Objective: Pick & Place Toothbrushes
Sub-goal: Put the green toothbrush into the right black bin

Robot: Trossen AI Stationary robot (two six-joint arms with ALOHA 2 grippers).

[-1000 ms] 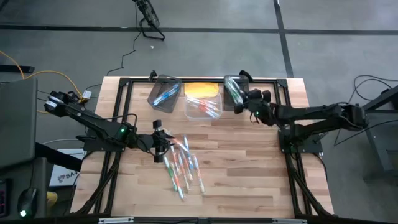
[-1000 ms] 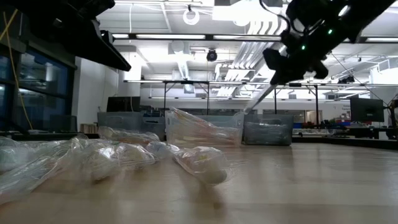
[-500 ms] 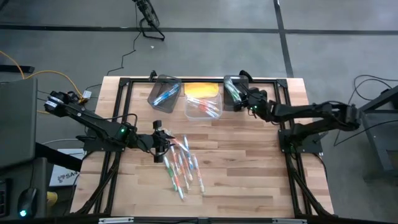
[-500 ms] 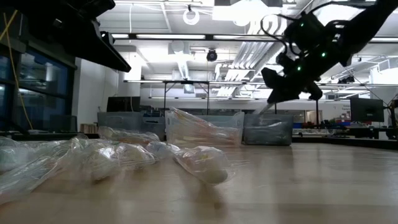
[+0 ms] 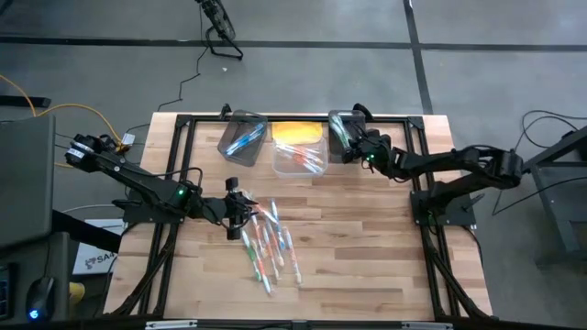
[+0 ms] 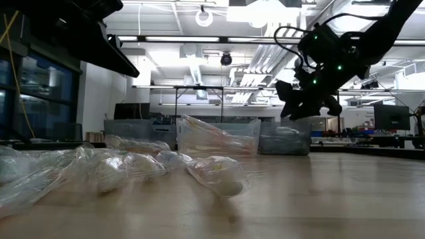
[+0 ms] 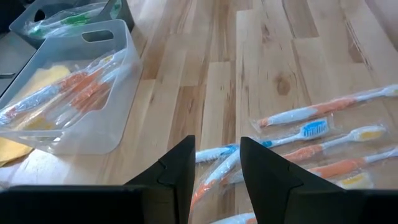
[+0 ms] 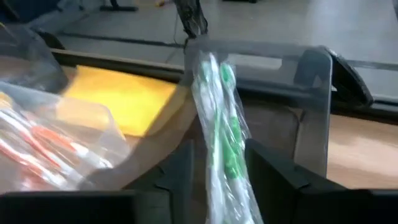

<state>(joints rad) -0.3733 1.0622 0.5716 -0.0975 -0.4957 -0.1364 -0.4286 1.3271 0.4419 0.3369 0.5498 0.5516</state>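
Wooden counter (image 5: 367, 257) carrying three bins at 12 o'clock. Wrapped green toothbrush (image 8: 227, 140) being released by right tool (image 5: 351, 147) over rightmost bin (image 5: 340, 133). Loose toothbrushes (image 5: 271, 240) heaped at centre; left tool (image 7: 213, 168) held apart above them. Risk: wrapper snagged on bin rim, brush dropped outside.

Glossy film-wrapped toothbrushes (image 5: 268, 240) lie on smooth, seemingly matt wooden table (image 5: 367, 247)

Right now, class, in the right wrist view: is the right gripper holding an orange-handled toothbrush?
No: the right gripper is letting go of a green-handled toothbrush in a clear wrapper, above the dark plastic bin.
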